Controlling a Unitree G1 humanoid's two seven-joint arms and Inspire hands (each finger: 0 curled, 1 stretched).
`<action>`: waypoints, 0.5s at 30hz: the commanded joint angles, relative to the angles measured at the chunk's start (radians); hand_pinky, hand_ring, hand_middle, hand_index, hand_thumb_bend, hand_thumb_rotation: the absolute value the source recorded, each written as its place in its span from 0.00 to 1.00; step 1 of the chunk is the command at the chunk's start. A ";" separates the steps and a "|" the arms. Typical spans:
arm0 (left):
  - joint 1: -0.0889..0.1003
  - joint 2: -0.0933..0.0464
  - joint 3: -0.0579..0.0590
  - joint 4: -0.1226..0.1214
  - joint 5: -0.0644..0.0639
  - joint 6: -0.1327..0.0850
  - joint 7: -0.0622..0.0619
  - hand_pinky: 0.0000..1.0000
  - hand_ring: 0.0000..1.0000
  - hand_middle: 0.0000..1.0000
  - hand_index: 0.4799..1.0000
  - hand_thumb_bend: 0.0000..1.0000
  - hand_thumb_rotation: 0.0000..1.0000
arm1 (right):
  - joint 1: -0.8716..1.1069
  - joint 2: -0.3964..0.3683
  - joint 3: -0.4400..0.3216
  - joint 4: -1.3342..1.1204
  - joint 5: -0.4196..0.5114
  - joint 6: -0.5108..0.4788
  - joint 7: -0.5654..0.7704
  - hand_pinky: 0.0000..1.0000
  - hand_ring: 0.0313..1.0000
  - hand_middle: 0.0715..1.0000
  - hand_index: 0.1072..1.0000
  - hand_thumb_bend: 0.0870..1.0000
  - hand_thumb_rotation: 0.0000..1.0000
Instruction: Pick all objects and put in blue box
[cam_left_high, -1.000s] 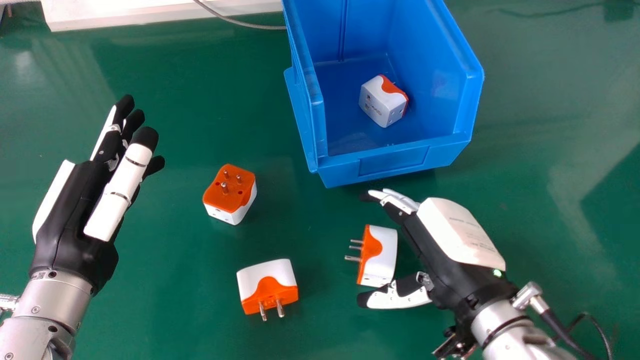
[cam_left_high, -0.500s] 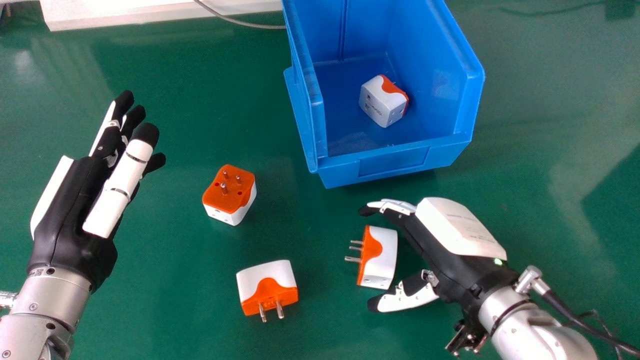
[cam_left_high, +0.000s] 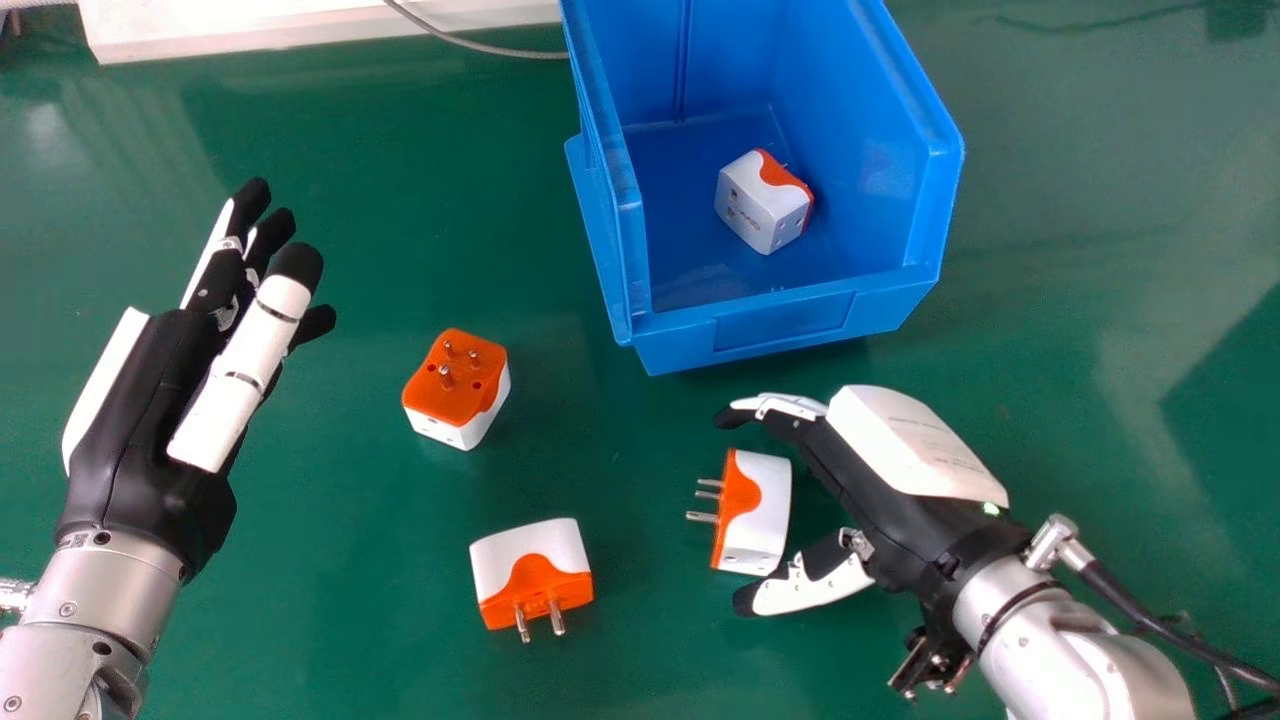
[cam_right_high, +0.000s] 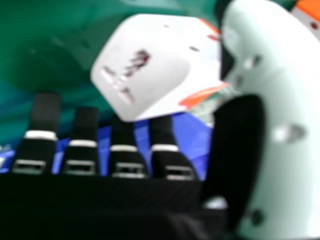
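Note:
My right hand (cam_left_high: 880, 500) is open, its thumb and fingers spread on either side of a white and orange adapter (cam_left_high: 762, 512) whose pins point left. In the right hand view that adapter (cam_right_high: 145, 65) lies between the fingers and thumb of my right hand (cam_right_high: 235, 150). A second adapter (cam_left_high: 455, 385) rests pins-up left of centre; a third (cam_left_high: 532, 570) sits nearer the front, pins toward the front edge. Another adapter (cam_left_high: 762, 203) is inside the blue box (cam_left_high: 780, 328). At the left, my left hand (cam_left_high: 150, 430) is open and holds nothing.
The blue box stands at the back, its low front wall facing the adapters. A white panel (cam_left_high: 300, 25) and a grey cable (cam_left_high: 470, 42) lie at the back left. A black cable (cam_left_high: 1150, 618) trails from my right wrist.
Compared with a second ago, my right hand's fingertips and thumb tip are slightly closer together around the adapter, which stays in place. My left hand has shifted very slightly.

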 joint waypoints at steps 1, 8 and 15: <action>-0.013 0.017 0.011 -0.029 -0.004 -0.003 0.005 0.89 0.96 0.99 0.99 0.50 0.76 | -0.015 0.007 0.010 0.002 -0.018 0.002 -0.013 0.70 0.83 0.86 0.78 0.47 0.03; -0.013 0.019 0.009 -0.030 -0.005 -0.004 0.006 0.88 0.96 0.99 0.99 0.50 0.76 | -0.031 0.016 0.020 0.018 -0.036 0.011 -0.012 0.69 0.83 0.85 0.77 0.47 0.02; -0.015 0.020 0.010 -0.026 -0.005 -0.006 0.005 0.88 0.96 0.99 0.99 0.50 0.76 | -0.043 0.023 0.031 0.020 -0.040 0.032 0.005 0.69 0.83 0.85 0.77 0.47 0.02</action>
